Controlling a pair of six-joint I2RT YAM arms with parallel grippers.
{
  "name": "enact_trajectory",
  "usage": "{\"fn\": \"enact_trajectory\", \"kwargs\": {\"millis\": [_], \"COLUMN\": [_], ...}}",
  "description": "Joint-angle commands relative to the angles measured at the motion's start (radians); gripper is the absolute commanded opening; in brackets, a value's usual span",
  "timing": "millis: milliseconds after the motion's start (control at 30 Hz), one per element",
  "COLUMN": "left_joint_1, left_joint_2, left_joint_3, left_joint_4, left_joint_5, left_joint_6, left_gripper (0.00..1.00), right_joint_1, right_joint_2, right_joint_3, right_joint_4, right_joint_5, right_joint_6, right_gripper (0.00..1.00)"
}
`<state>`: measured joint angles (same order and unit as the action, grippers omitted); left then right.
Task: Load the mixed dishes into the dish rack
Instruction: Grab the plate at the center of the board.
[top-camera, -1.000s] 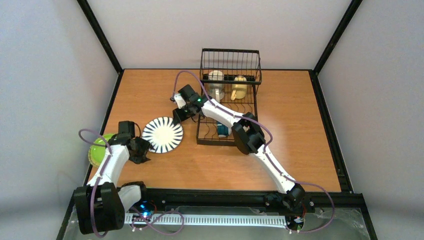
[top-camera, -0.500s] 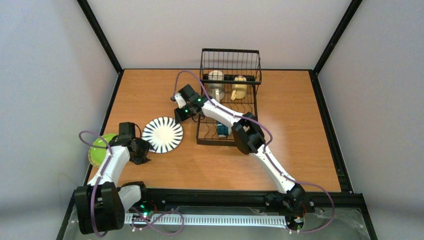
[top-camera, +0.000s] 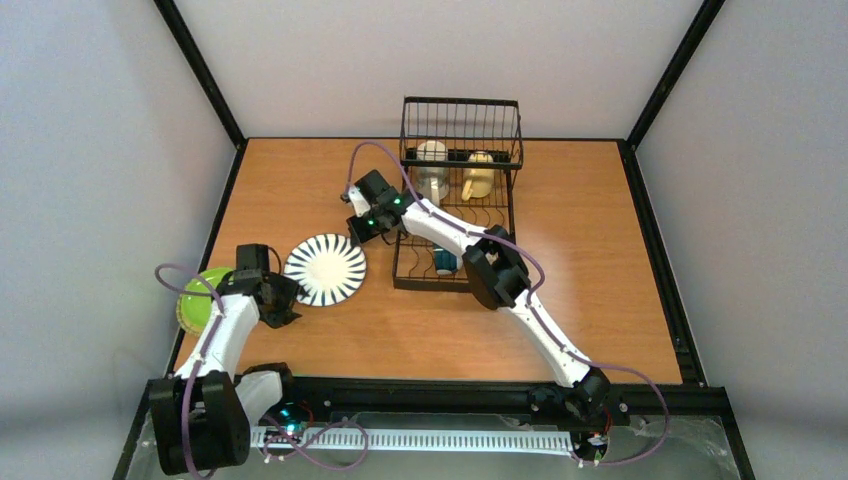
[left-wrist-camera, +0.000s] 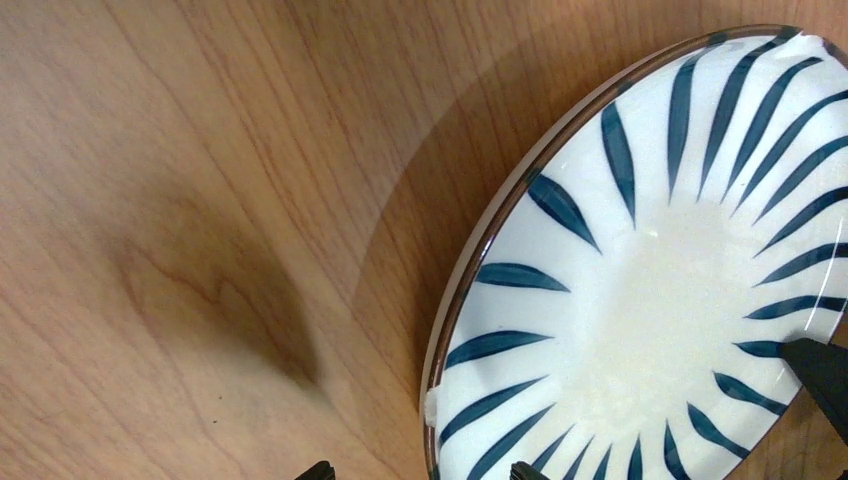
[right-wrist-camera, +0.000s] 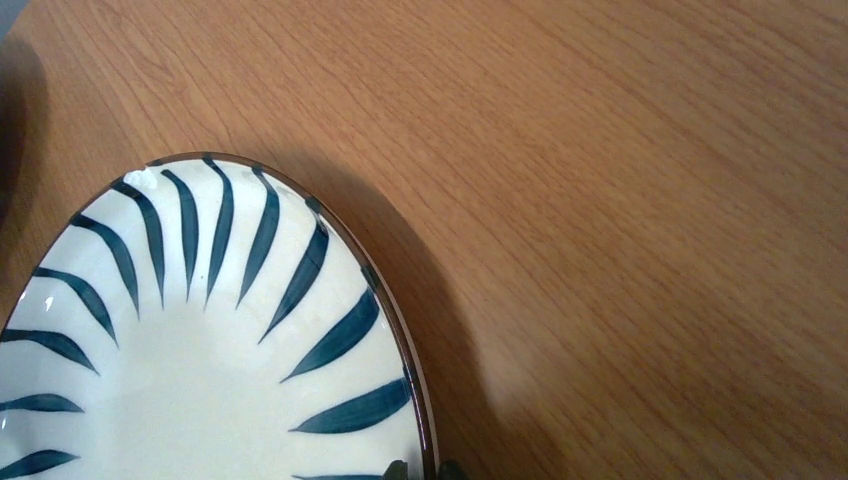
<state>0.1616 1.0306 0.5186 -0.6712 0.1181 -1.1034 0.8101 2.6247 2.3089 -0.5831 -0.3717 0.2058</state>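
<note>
- Find the black-and-white striped plate (top-camera: 325, 268) lying on the table (top-camera: 600, 250) just beside the dish rack (top-camera: 461, 101), off the long side facing the left arm.
- Read the right gripper (right-wrist-camera: 420, 470) as set at the plate edge nearest the rack, tips drawn close on either side of the rim; cannot tell whether already biting or just short of it.
- Confirm a firm pinch well onto the rim before lifting. Glazed and shallow, so likely to slip from a tip-only hold.
- Note the left gripper (left-wrist-camera: 417, 470), spread wide and empty at the plate edge farthest from the rack, with the rim between its tips. Use as a stop against sliding, or back off before the lift to avoid a clash.
- Raise the rack-side edge first, tip the plate upright, then carry it over the rack's low wire wall.
- Aim for a curved slot in the rack's open middle, short of the cream mug (top-camera: 432, 160) and yellow mug (top-camera: 478, 175) at the tall basket end, and past the teal-and-white cup (top-camera: 444, 262) at the near end.
- Lower edge-first between two wires; let go only once seated.
- Leave the lime-green plate (top-camera: 195, 295), farther from the rack beyond the striped one, for later.
</note>
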Motion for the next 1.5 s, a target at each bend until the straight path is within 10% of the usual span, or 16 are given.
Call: {"fn": "enact_trajectory", "kwargs": {"millis": [0, 1467], "left_joint_1": [0.007, 0.007], "left_joint_2": [-0.026, -0.129], "left_joint_3": [0.0, -0.11], "left_joint_4": [0.008, 0.1], "left_joint_5": [-0.012, -0.08], "left_joint_6": [-0.011, -0.042], "left_gripper": [1.0, 1.0], "right_joint_1": [0.003, -0.011], "right_joint_2": [0.064, -0.046], "right_joint_3": [-0.053, -0.093], "right_joint_4": [-0.123, -0.068], "right_joint_5": [0.09, -0.201], "right_joint_6": [-0.004, 0.091], "right_gripper": [0.07, 0.02]}}
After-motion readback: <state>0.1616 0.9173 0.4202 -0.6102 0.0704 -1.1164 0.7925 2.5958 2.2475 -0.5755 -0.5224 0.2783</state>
